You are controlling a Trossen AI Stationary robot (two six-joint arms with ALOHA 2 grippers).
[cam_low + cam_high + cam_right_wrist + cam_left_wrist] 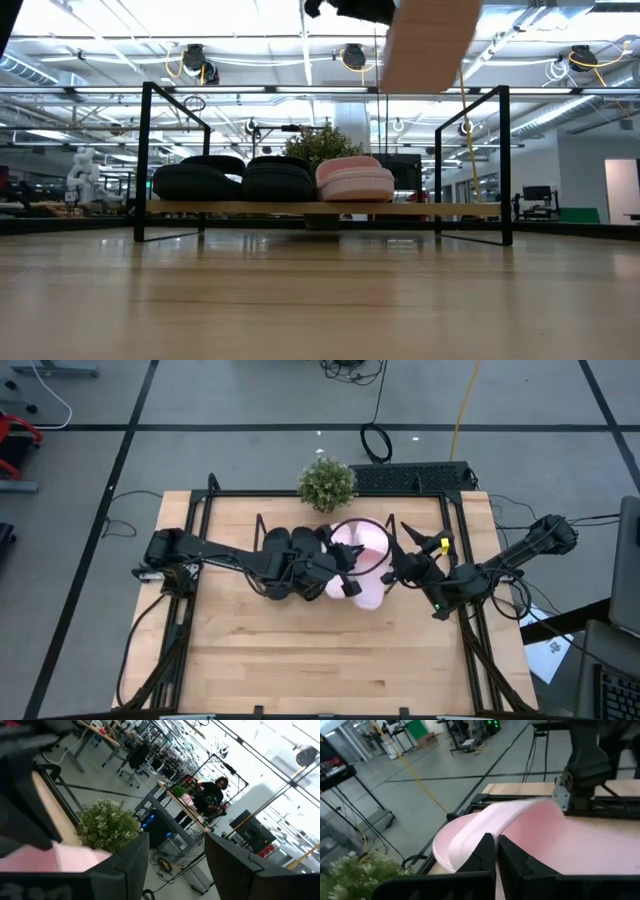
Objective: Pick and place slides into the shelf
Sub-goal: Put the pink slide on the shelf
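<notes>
One pale pink slide (368,568) is held up in the air by my left gripper (350,568), which is shut on it; in the low view the slide (430,40) hangs high above the table. The shelf (300,208) stands at the table's far middle. Two black slides (195,180) (278,180) and the other pink slide (355,182) rest sole-down on its wood base. My right gripper (398,565) is open, just right of the held slide, and touches nothing that I can see. My left gripper pinches a thin edge of the pink slide (485,827) between its two fingers (482,855); which part of the slide that edge is, I cannot tell. The fingers reach in from the table's left. The slide is lifted clear of the table and tilted.
A small potted plant (327,482) stands at the far edge behind the shelf. A black frame (470,610) edges the table. The shelf's right end (450,208) is bare. Bare wood (300,650) fills the near half of the table.
</notes>
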